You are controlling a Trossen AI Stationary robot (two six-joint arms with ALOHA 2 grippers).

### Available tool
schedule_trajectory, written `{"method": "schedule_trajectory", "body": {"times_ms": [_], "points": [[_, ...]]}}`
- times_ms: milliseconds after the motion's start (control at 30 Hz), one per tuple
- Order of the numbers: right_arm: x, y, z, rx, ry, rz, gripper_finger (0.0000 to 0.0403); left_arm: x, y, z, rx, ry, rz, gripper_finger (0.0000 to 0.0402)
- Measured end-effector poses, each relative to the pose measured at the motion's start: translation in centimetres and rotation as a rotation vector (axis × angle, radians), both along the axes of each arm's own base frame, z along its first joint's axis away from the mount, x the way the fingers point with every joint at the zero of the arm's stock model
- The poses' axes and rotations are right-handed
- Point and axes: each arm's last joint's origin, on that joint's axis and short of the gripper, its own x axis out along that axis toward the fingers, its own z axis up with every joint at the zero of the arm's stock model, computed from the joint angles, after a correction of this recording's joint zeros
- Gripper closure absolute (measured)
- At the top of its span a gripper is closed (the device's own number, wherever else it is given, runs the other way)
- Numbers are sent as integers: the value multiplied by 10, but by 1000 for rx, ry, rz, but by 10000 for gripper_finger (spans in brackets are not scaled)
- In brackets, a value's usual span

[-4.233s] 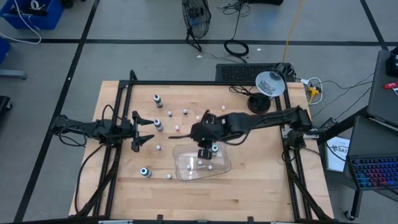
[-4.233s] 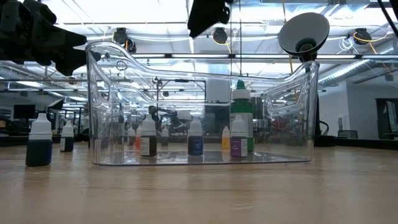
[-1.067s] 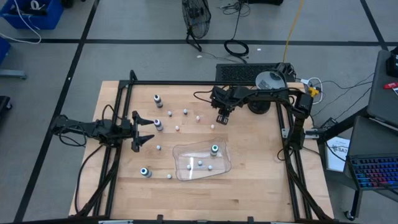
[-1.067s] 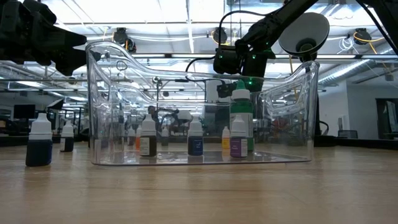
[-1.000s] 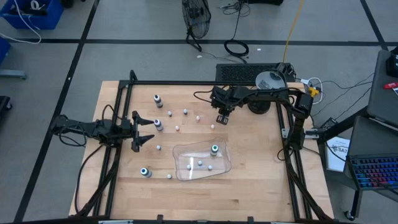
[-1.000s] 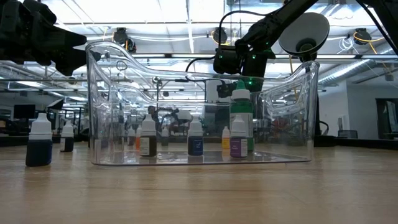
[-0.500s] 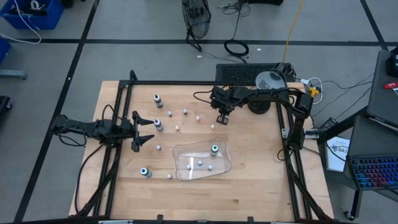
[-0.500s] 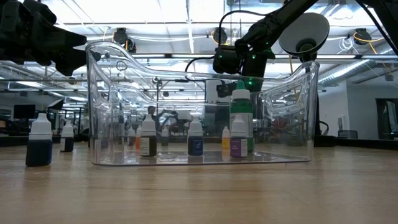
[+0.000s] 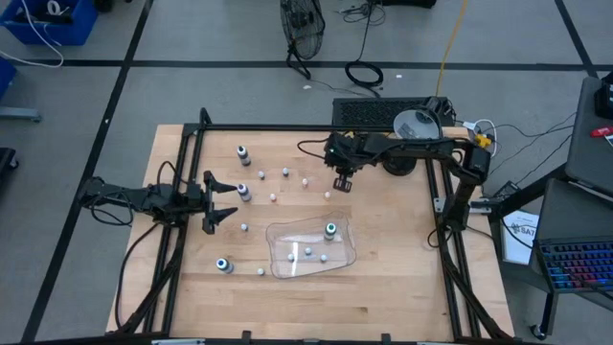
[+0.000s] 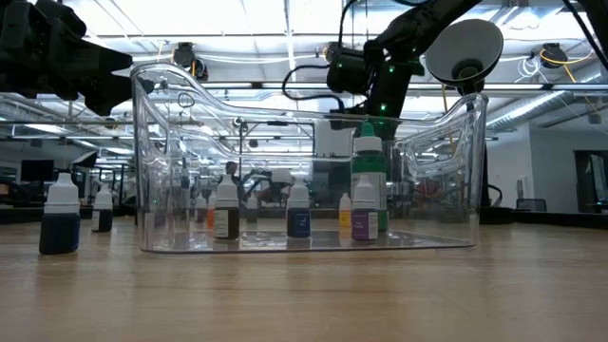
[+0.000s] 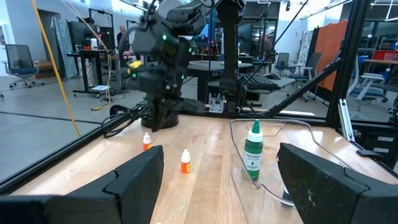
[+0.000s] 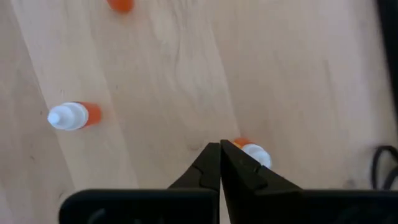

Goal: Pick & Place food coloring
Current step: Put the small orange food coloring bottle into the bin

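The right gripper (image 12: pixel 220 149) has left the tray (image 9: pixel 287 238), crossed to the far bottles, and closed its fingers beside an orange bottle (image 12: pixel 252 152).

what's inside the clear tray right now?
In the high view the clear tray holds one larger teal-topped bottle and three small white-capped bottles. The low view shows more bottles through its walls, but which stand inside and which behind can't be told there.

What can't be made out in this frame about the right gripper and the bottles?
- Right gripper: shut; in the right wrist view its fingers overlap the edge of an orange bottle, so grip is uncertain.
- High view: loose small bottles too small for colours.
- Low view: tray reflections obscure bottles behind it.
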Motion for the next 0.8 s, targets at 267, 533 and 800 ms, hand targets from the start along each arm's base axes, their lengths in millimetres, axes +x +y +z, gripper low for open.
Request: {"method": "schedule_trajectory", "body": {"times_ms": [267,533,800], "points": [[-20,-13,24,-1,-35,-78,326,0,0,0,0,0,0,91],[-23,-21,12,24,26,-108,181,0,0,0,0,0,0,91],[-18,-23,-3,38,70,-91,150,0,0,0,0,1,0,91]]}}
